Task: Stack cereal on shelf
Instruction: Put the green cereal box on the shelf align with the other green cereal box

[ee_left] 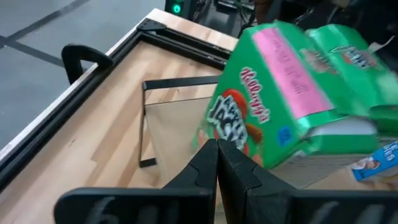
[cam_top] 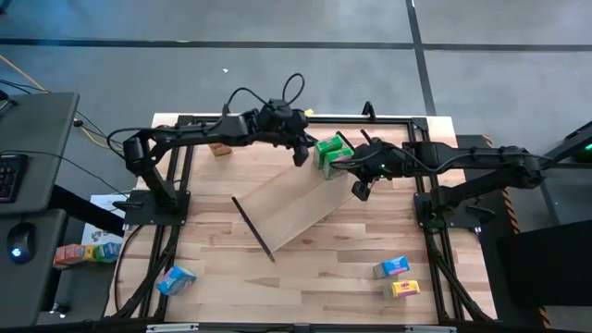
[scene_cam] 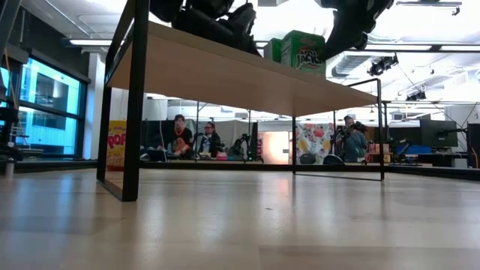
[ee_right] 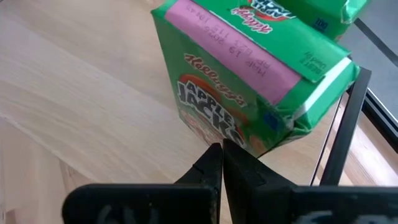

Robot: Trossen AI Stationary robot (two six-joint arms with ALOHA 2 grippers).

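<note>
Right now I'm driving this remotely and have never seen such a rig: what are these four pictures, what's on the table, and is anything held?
Two dark robot arms work over a wooden table. The overhead picture shows both; one looks level across the tabletop; two come from cameras on the wrists.

The shelf, a light board with dark end panels, lies diagonally mid-table. Two green cereal boxes stand at its far end.

The left gripper and right gripper flank those boxes. Both have their fingers shut and hold nothing; each wrist picture shows closed fingers just short of a green box.

Loose on the table: a blue box near the left corner, another blue box and a yellow box near the right.
</note>
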